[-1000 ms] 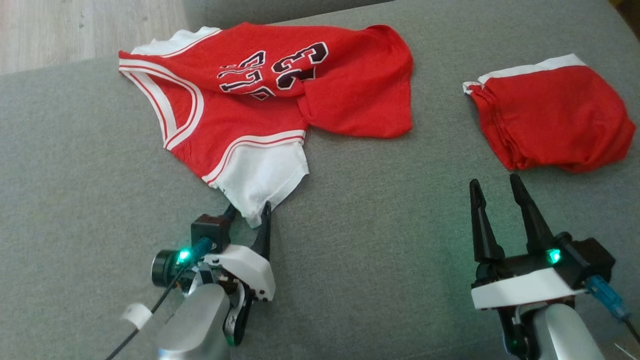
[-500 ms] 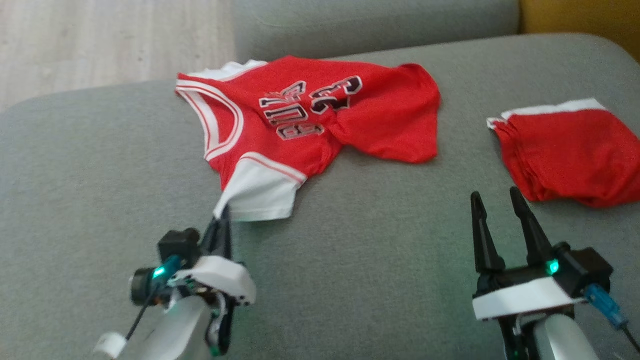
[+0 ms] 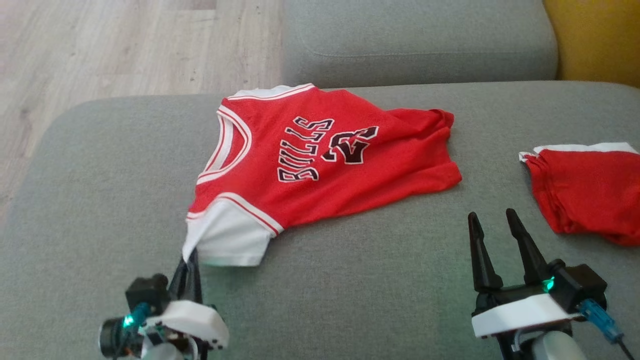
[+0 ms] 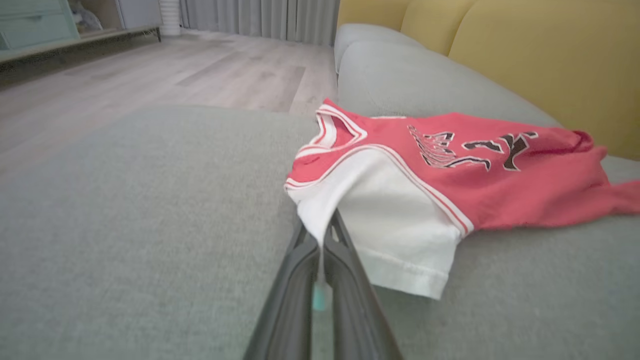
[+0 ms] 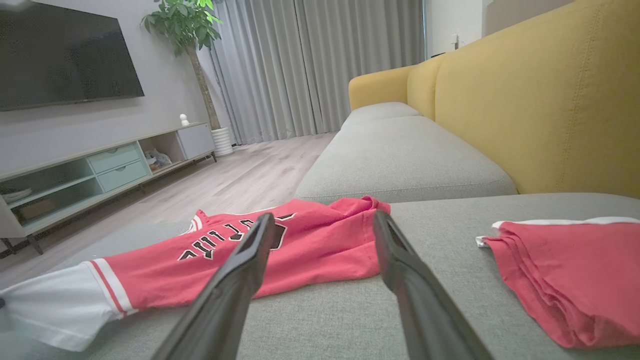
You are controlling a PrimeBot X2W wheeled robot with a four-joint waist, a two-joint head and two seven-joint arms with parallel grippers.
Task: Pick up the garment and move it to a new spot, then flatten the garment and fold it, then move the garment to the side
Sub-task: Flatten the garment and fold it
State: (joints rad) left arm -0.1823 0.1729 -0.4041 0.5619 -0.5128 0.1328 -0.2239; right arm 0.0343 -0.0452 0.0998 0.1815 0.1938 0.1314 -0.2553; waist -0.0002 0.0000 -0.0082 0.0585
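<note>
Head view: a red jersey [image 3: 320, 165] with white trim, black "BULLS" lettering and a white sleeve lies spread on the grey sofa cushion [image 3: 350, 280]. The left hand [image 3: 189, 260] is clamped on the sleeve's corner, and the right hand [image 3: 491, 216] stands apart, empty. Left wrist view: the closed fingers pinch white fabric. Right wrist view: the jersey's far end is rumpled.

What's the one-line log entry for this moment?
phase: flattening | left gripper: shut on jersey at white sleeve | right gripper: open, empty | jersey: mostly on sofa cushion | second red garment: apart
</note>
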